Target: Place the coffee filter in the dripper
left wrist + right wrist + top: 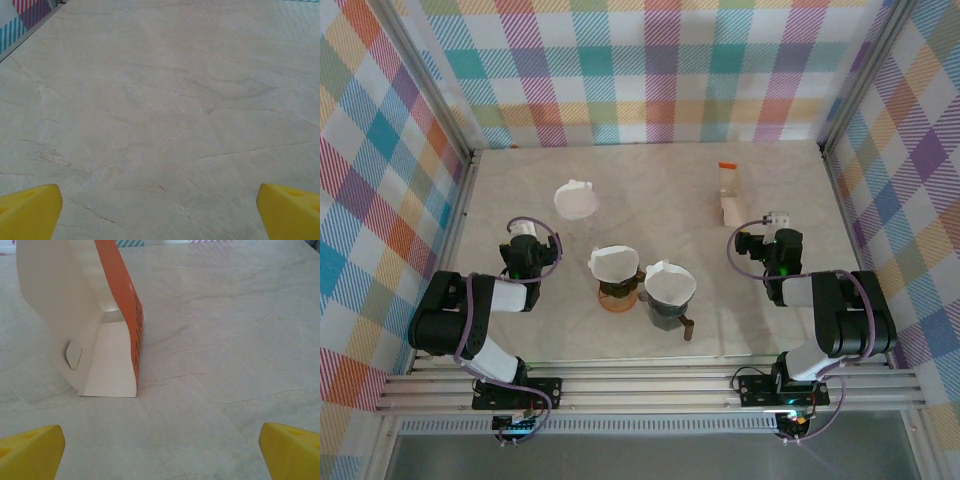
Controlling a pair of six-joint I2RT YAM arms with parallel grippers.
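Note:
A white coffee filter (577, 200) sits in a clear dripper towards the back left. Two drippers stand at the centre. One has a brown wooden base (615, 297) and a white filter (612, 263) sitting in it. The other is dark grey (665, 314), and a white filter (669, 283) sits in it too. My left gripper (527, 230) rests left of the drippers and in front of the clear dripper. Its yellow fingertips (30, 210) are wide apart over bare table, so it is open. My right gripper (777, 219) is at the right, also open and empty (161, 452).
A white and orange carton (85, 315) lies just ahead and left of my right gripper, at the back right (728, 193). The marbled tabletop (650, 185) is walled by checked panels on three sides. Both arm bases sit at the near edge.

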